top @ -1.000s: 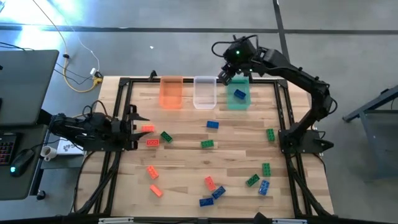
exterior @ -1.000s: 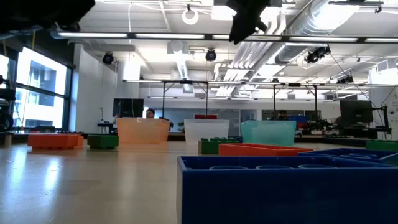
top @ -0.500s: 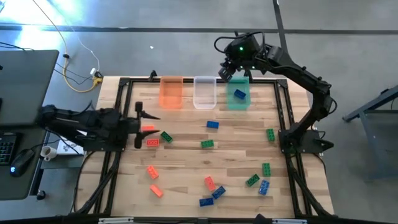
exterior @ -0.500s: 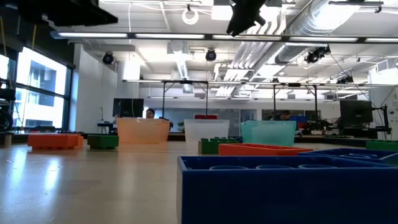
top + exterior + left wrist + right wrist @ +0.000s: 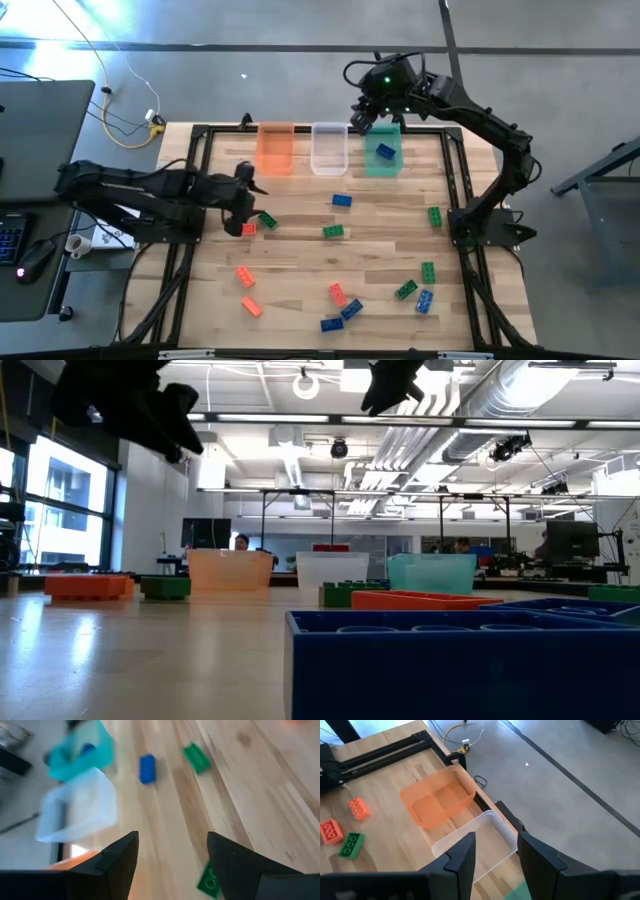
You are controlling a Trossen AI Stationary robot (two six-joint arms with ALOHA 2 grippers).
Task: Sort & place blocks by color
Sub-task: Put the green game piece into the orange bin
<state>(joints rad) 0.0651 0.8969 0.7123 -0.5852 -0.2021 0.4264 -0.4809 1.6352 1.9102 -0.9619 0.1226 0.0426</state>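
Small studded blocks lie scattered flat on the wooden table (image 5: 300, 260): red-orange ones (image 5: 244, 276), green ones (image 5: 333, 231) and blue ones (image 5: 342, 200). One blue block (image 5: 385, 152) lies inside the green tub (image 5: 383, 160). My left gripper (image 5: 252, 203) is open and empty above the table's left part, over a red-orange block (image 5: 248, 229) and beside a green block (image 5: 267, 220). Its wrist view (image 5: 172, 860) shows a green block (image 5: 209, 881) just ahead. My right gripper (image 5: 365, 113) is open and empty, high above the far edge, between the clear tub and the green tub.
Three tubs stand in a row at the far edge: orange (image 5: 275, 148), clear (image 5: 329, 148) and green. A black frame (image 5: 195, 150) borders the table. A cluster of blocks (image 5: 345, 305) lies near the front edge. A laptop (image 5: 30, 120) and a mug (image 5: 78, 243) sit left of the table.
My left gripper has gone from the table's left edge toward the right, out over the red-orange and green blocks at the left. It has stayed open. No block has moved.
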